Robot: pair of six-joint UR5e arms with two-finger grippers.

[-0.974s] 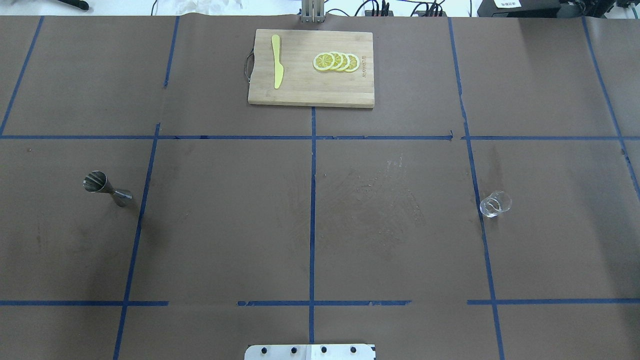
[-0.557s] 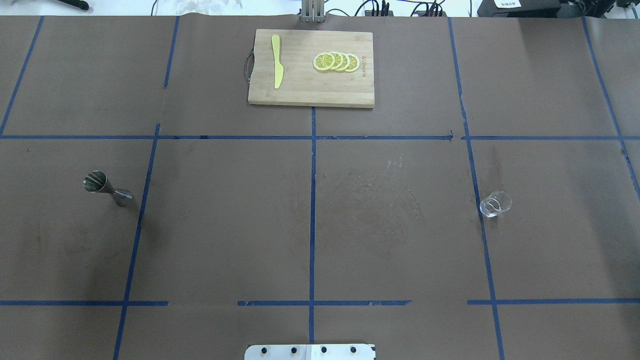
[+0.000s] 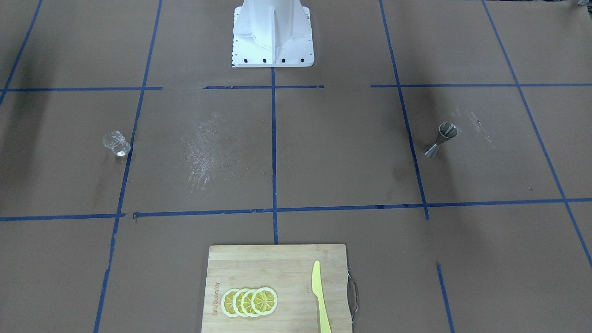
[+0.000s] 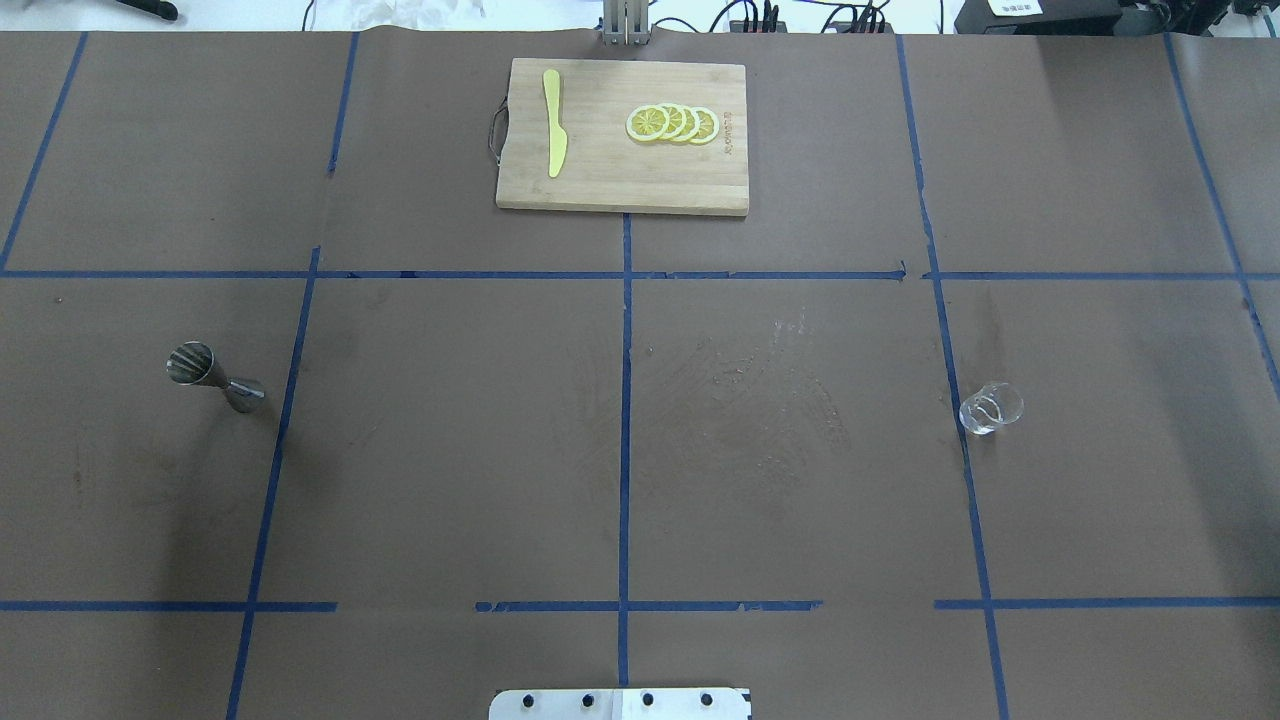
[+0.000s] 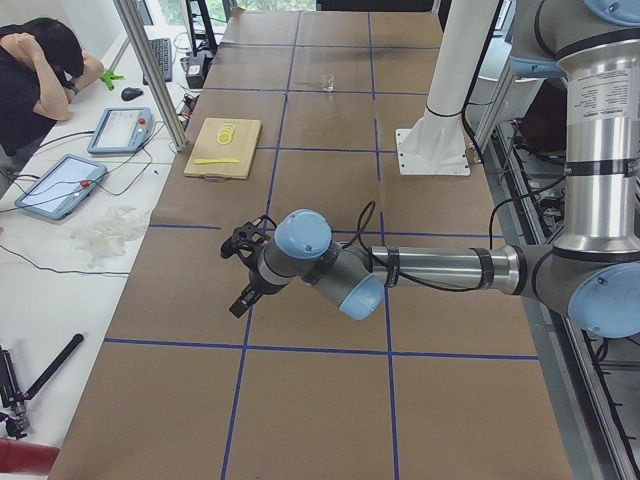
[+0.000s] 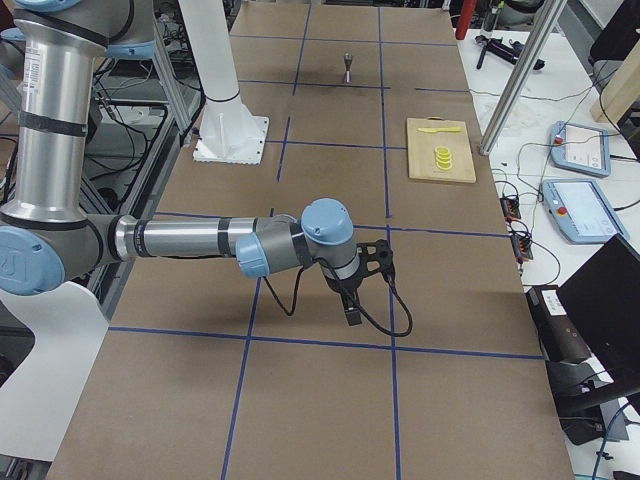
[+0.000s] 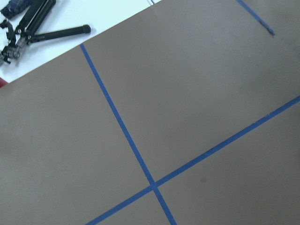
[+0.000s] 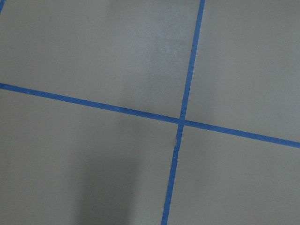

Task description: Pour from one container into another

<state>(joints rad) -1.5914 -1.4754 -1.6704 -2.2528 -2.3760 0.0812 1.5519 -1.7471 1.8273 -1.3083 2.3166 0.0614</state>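
Progress is nil, by my judgement. The jigger [image 4: 215, 377] stands at 9 o'clock on the table and the cup [image 4: 991, 408] at 3 o'clock, well apart, neither touched. The left gripper [image 5: 240, 272] and right gripper [image 6: 368, 288] hang over opposite table ends. I cannot tell whether either is spread or clenched. Grasping, carrying and tipping are all left.

— Anything different on your overhead feed since a second ago?
— Nothing I can pick out. From here the clear cup [image 4: 991, 408] and steel jigger [image 4: 215, 376] haven't shifted at all.
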